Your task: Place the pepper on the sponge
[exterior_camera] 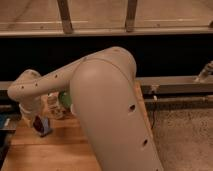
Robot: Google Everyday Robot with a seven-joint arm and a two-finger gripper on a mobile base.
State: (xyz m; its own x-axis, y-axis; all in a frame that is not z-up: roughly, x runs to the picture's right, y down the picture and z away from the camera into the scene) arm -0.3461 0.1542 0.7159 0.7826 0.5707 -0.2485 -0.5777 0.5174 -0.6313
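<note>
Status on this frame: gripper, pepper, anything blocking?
Gripper shut on the pepper, left side of the table. Pepper low over the sponge; contact unclear. Arm hides most of the green plate.

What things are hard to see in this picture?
- Green round plate: camera view, mostly hidden behind the robot's arm.
- Gripper, at the table's left, above the blue-grey sponge: unclear whether its dark red chili pepper touches the sponge.
- Wooden table: right part covered by the arm, bottom cut by the picture's edge.
</note>
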